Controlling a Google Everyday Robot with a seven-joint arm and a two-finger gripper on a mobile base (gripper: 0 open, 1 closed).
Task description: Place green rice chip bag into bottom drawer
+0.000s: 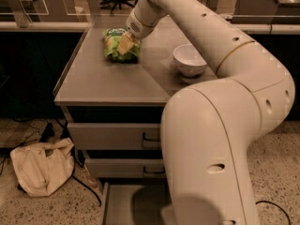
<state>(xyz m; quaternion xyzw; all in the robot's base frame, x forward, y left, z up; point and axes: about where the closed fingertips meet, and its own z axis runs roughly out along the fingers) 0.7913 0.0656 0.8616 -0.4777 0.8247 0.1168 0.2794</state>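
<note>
The green rice chip bag (114, 45) is at the far left of the grey cabinet top (108, 81). My gripper (125, 44) reaches over it from the right and is shut on its right side, with a tan finger (125, 43) pressed on the pouch. The bag looks slightly raised at the gripped side. The bottom drawer (123, 204) is pulled open at the foot of the cabinet, and its flat grey floor shows. My arm covers the drawer's right part.
A white bowl (189, 60) stands on the cabinet top to the right of the bag. Two upper drawers (112, 136) are shut. A beige cloth sack (41, 167) and dark cables lie on the floor at the left.
</note>
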